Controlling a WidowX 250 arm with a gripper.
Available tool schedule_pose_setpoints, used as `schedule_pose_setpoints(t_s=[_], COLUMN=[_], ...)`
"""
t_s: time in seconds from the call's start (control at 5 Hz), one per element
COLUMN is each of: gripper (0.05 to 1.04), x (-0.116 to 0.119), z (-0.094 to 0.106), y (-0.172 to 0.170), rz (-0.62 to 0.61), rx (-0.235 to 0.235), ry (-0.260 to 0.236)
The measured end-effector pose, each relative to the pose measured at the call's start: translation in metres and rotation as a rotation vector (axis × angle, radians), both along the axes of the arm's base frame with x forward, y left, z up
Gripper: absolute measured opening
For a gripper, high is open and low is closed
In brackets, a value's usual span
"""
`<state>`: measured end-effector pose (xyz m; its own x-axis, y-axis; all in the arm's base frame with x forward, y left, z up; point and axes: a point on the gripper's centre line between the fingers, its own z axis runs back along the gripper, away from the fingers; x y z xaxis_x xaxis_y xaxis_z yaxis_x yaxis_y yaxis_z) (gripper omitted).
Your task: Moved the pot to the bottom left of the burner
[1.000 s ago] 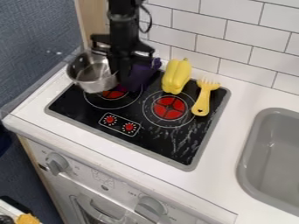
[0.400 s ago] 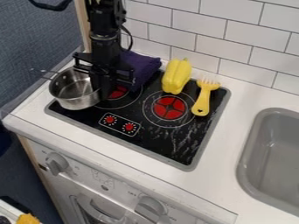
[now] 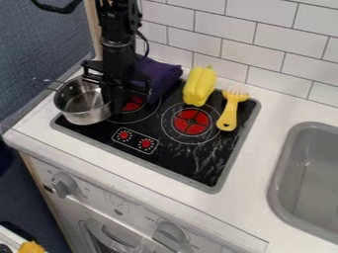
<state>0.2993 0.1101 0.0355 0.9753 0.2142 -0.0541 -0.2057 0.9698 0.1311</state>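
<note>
Tiled wall [image 3: 277,29]: behind the jaws. White counter [image 3: 264,148]: beneath and around the work area. Black cooktop [image 3: 172,160]: below the jaws, extending to their right. Grey sink [image 3: 282,153]: well apart, to the jaws' right. Gripper [image 3: 116,101]: pointing down at the pot's right side; whether the jaws are clenched on its wall or released cannot be told. Metal pot [image 3: 82,113]: upright, immediately left of the jaws, at the cooktop's left corner; handle pointing away from them. Purple cloth [image 3: 158,76]: just beside the jaws, behind and right. Right burner [image 3: 191,122]: right of the jaws. Left burner [image 3: 134,105]: just beside the jaws, partly hidden. Yellow pepper [image 3: 199,86]: to their right, near the wall. Yellow fork [image 3: 228,111]: right of the jaws, beyond the pepper.
</note>
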Motion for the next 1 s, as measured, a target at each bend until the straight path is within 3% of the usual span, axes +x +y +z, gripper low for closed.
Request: schedule_pose_setpoints(t_s=[0.4,0.6,1.0], gripper=[0.11,0.289,0.874], x=[-0.008,-0.0092,-0.008], z=[-0.0039,-0.0036,-0.0045], y=[0.0,-0.0034,-0.01], rz=[-0.002,-0.016,-0.054], rx=[0.009,0.01,-0.023], ry=[0.03,0.046,0.044])
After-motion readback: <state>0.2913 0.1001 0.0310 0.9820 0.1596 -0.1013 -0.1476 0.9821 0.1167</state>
